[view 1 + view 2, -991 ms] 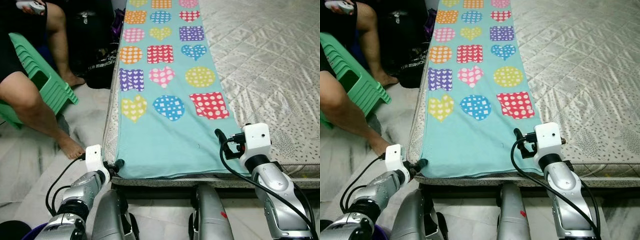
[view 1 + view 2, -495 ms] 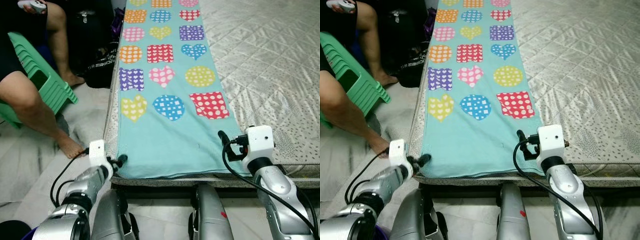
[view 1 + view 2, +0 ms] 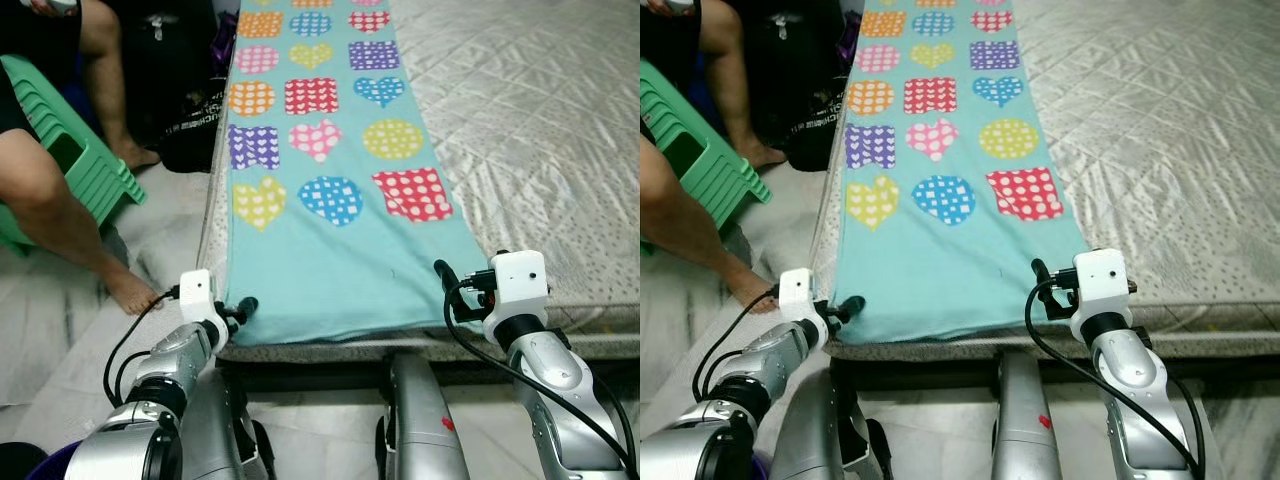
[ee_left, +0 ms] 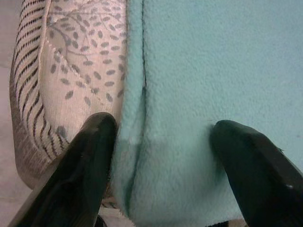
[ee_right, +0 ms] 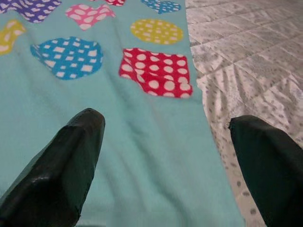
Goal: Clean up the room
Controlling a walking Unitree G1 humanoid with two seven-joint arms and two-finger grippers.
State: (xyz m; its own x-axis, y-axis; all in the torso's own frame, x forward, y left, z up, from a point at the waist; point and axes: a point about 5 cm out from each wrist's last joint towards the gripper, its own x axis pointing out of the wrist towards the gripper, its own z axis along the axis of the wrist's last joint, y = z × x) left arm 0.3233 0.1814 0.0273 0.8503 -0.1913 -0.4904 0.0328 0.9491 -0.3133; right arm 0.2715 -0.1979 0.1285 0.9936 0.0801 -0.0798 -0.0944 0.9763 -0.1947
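Quilted grey mattress (image 3: 540, 130) fills the right of the head views, low to the floor, with a long turquoise blanket (image 3: 330, 270) printed with dotted hearts, circles and squares laid flat along its left side. Its near hem lies at the mattress's near end, just in front of the robot. To the left, a person's bare legs (image 3: 60, 220) rest beside a green plastic stool (image 3: 75, 160), and a dark bag (image 3: 185, 110) sits on the floor against the mattress side. The left gripper (image 4: 163, 142) is at the near left corner of the blanket, its two black fingers spread wide and straddling the blanket's side hem where it meets the leaf-patterned mattress piping, not closed on anything. The right gripper (image 5: 165, 151) is at the near right corner, its fingers also wide apart, one over the turquoise cloth and the other over the bare mattress cover, so the blanket's right edge lies between them. Judging from this, the step in hand is taking hold of the blanket's two near corners, probably to fold or lift it as part of tidying. The next move would call for both grippers to press down and close on the hem, pinching the blanket alone and not the mattress cover beneath.
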